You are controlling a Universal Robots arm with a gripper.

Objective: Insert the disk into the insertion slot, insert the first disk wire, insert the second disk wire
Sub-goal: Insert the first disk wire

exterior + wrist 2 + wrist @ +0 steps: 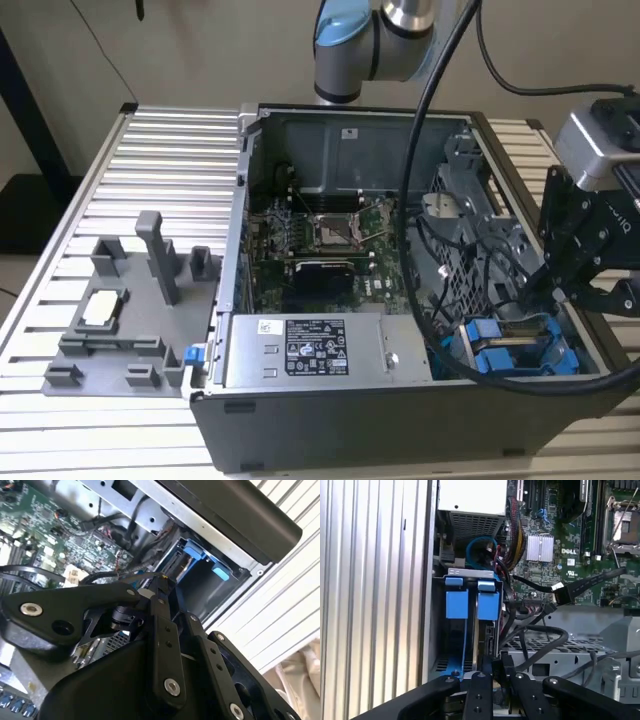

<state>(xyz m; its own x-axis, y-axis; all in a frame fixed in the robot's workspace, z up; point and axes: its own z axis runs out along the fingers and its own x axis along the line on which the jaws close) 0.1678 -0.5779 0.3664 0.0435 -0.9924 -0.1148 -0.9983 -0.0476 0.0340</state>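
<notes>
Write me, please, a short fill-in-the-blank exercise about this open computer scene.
The gripper hangs over the computer case at the exterior view's ____. The carrier tabs in the drive bay are coloured ____. The grey fixture lies outside the case, at the exterior view's ____.
Missing words: right; blue; left.

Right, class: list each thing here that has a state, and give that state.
computer case: open, side panel off
disk: on edge in the insertion slot
insertion slot: holds the disk
gripper: inside the case, at the disk's end
power supply: mounted in the case
</notes>
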